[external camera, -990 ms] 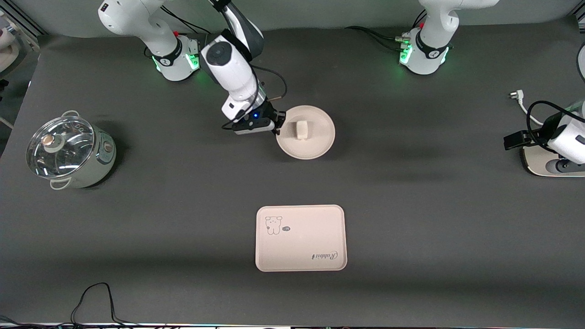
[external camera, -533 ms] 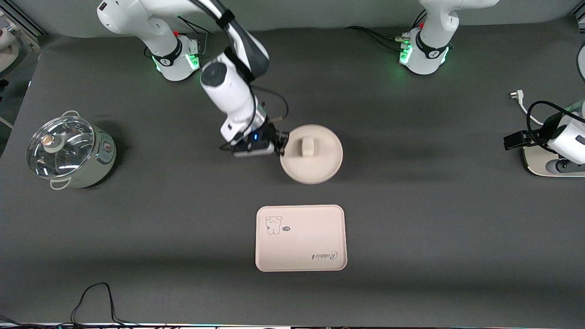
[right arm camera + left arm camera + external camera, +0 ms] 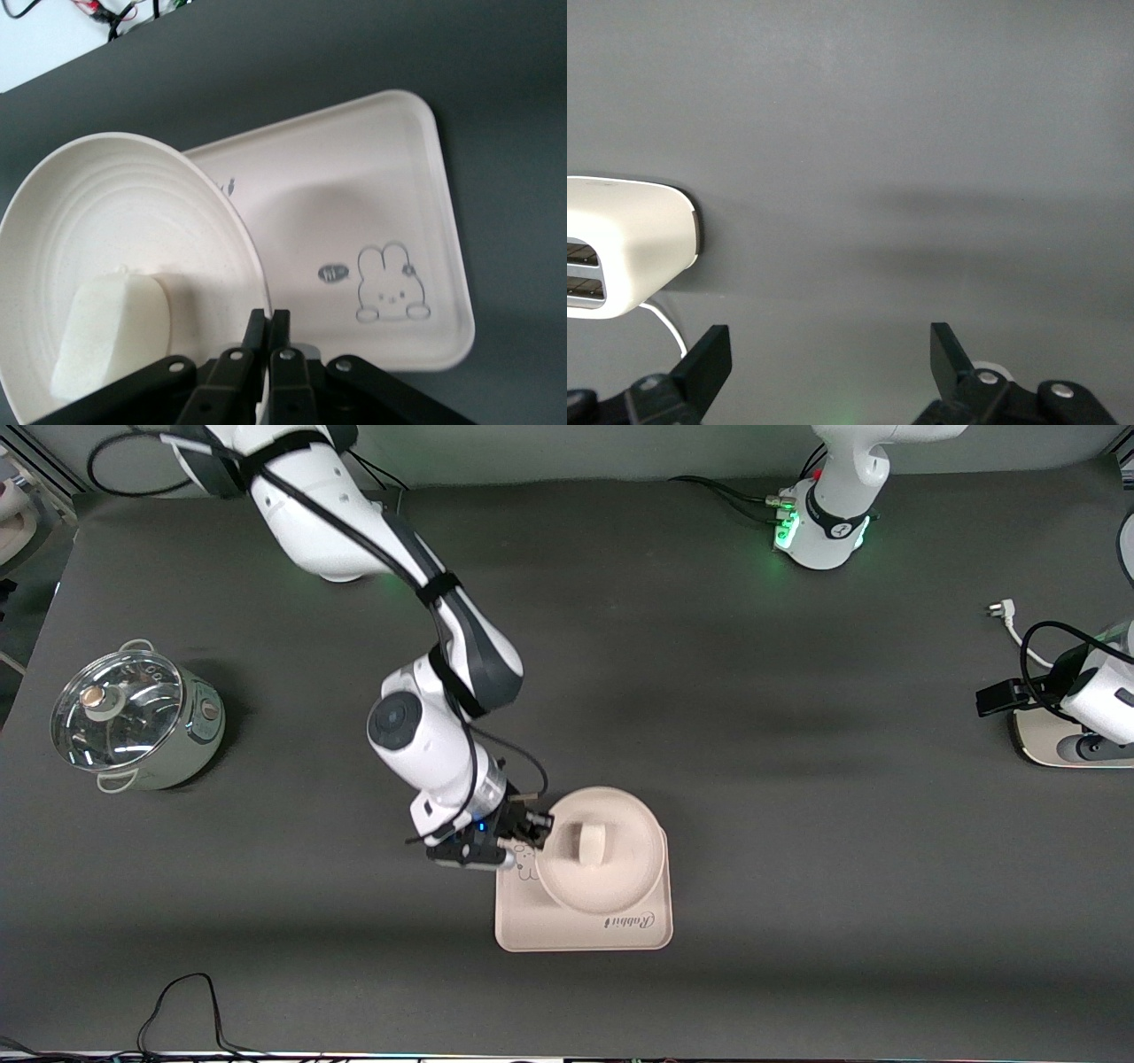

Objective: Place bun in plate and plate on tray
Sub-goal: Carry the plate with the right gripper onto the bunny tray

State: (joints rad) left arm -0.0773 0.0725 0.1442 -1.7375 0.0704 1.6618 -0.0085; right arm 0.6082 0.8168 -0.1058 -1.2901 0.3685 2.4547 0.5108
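Note:
My right gripper [image 3: 537,828] is shut on the rim of the round cream plate [image 3: 631,864] and holds it over the cream rectangular tray [image 3: 567,932]. The off-white bun [image 3: 591,841] sits in the plate's middle. In the right wrist view the fingers [image 3: 268,332] pinch the plate's rim [image 3: 133,204], with the bun [image 3: 111,332] in it and the tray [image 3: 372,195] with its rabbit drawing below. The plate does not touch the tray. My left gripper [image 3: 830,359] is open and empty above bare table at the left arm's end, where the arm waits.
A cream pot with a glass lid [image 3: 133,717] stands toward the right arm's end of the table. A white appliance [image 3: 1059,735] with a cable and plug [image 3: 1001,613] sits at the left arm's end; it also shows in the left wrist view [image 3: 625,252].
My right gripper has carried the plate with the bun toward the front camera, from the bare table at mid-table to over the tray. The left arm has not moved.

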